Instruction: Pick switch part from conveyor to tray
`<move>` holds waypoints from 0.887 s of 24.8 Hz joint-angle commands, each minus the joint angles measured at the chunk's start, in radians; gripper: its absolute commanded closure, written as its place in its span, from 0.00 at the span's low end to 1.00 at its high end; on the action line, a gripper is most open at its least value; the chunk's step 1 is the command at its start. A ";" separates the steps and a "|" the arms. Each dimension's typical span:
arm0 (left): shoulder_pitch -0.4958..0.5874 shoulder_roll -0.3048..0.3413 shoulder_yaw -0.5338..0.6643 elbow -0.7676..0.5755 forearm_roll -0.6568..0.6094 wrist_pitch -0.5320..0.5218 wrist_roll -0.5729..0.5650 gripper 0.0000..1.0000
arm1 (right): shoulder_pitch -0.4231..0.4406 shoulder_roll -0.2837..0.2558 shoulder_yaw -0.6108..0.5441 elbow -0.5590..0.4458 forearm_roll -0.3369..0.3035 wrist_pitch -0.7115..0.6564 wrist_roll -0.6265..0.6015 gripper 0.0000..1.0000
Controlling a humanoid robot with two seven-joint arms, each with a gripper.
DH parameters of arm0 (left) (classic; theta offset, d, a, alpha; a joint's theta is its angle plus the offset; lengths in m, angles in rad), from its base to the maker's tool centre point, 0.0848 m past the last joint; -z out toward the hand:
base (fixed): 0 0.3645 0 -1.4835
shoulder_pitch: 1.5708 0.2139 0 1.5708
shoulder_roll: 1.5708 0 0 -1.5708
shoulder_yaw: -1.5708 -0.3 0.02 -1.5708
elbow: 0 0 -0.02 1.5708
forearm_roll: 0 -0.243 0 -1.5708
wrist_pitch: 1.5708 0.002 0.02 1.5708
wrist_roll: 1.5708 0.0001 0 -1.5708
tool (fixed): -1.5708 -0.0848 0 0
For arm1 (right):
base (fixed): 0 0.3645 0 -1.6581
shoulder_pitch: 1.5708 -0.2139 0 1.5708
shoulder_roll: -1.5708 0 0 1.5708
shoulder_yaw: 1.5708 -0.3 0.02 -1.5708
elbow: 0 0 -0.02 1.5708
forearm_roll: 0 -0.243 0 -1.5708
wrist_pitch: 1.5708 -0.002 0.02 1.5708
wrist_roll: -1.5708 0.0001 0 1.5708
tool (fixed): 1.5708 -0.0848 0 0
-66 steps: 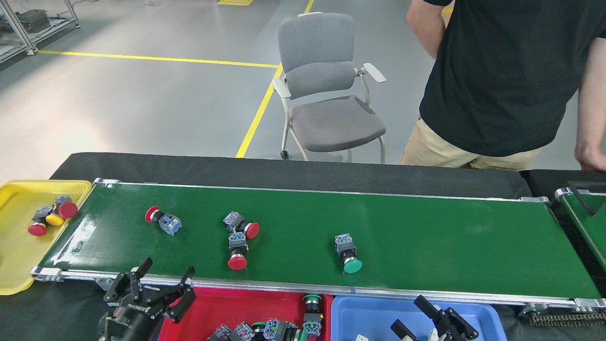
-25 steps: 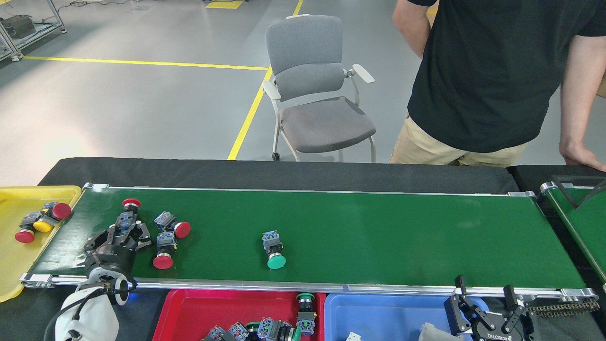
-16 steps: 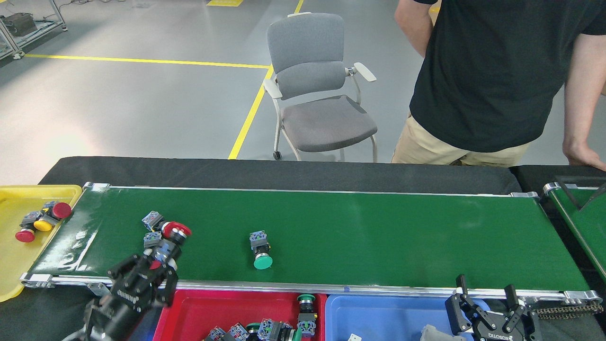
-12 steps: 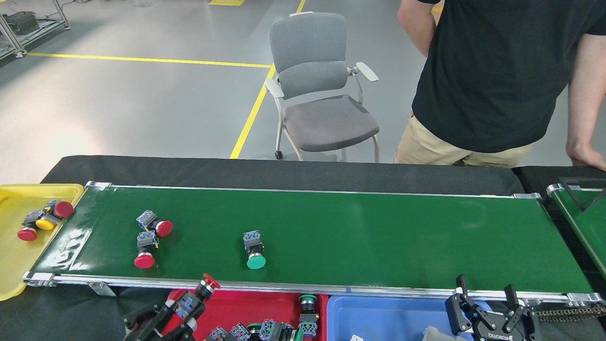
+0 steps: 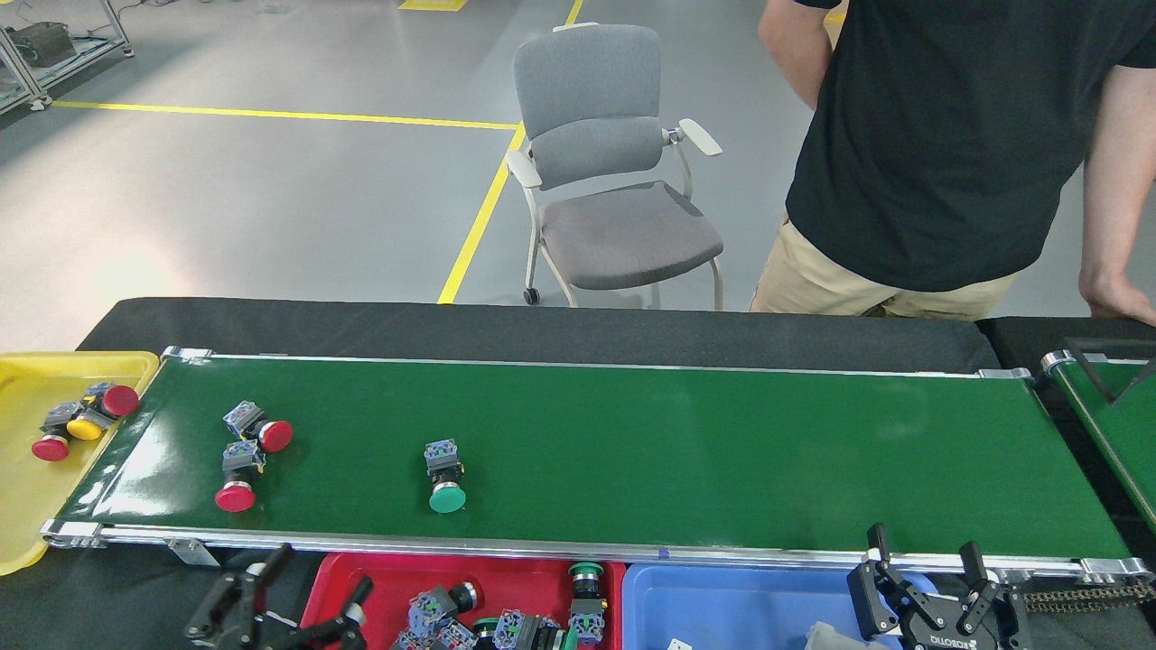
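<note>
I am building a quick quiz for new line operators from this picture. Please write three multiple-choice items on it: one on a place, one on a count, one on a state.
1. Where does the green-capped switch part lie?
A. in the yellow tray
B. on the conveyor
C. on the chair

2. How many red-capped switch parts lie on the conveyor?
A. two
B. four
C. none

3. How is the left gripper over the red tray?
A. shut on a part
B. out of view
C. open, holding nothing

Key: 1 B, it rests on the green belt left of the middle. 2 A, the pair lies near the left end. 3 C, its fingers stand spread with nothing between them.
</note>
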 commanded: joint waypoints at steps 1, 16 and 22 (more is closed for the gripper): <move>-0.029 0.030 0.024 0.054 -0.006 0.040 0.008 0.00 | -0.001 -0.004 -0.001 -0.016 0.000 -0.005 -0.007 0.01; -0.433 0.194 0.019 0.542 -0.001 0.119 -0.028 0.00 | -0.004 -0.009 0.000 -0.009 0.000 -0.008 -0.008 0.01; -0.571 0.216 -0.035 0.791 -0.006 0.257 -0.015 0.07 | -0.021 0.005 0.000 0.006 0.002 0.001 -0.094 0.01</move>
